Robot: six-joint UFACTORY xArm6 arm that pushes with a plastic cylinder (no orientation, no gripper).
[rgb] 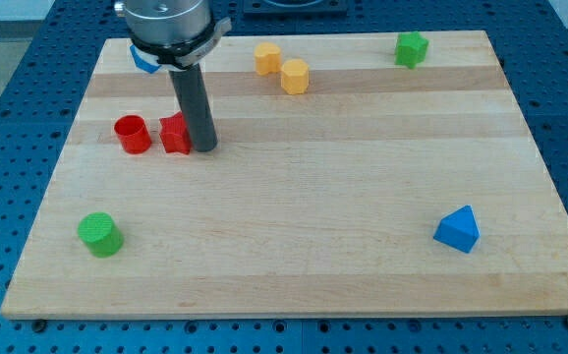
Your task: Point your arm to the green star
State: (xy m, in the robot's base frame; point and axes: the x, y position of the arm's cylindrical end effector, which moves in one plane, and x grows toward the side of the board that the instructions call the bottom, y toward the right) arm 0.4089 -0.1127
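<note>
— Item: green star (pixel 412 48)?
— Desk's (pixel 363 197) top right corner; no lettering, long axis unclear.
— End effector?
— My tip (pixel 205 149), bare rod, nothing grasped, touching the red block (pixel 174 134), well apart from the green star.

A pale wooden board (pixel 363 197) with visible grain and a smooth matt finish holds blocks of matt, plastic-looking material, such as the green star (pixel 411 48).

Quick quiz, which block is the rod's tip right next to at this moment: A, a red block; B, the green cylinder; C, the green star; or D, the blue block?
A: my tip sits right beside the red block near the view's left, far from the green star at the view's top right.
</note>
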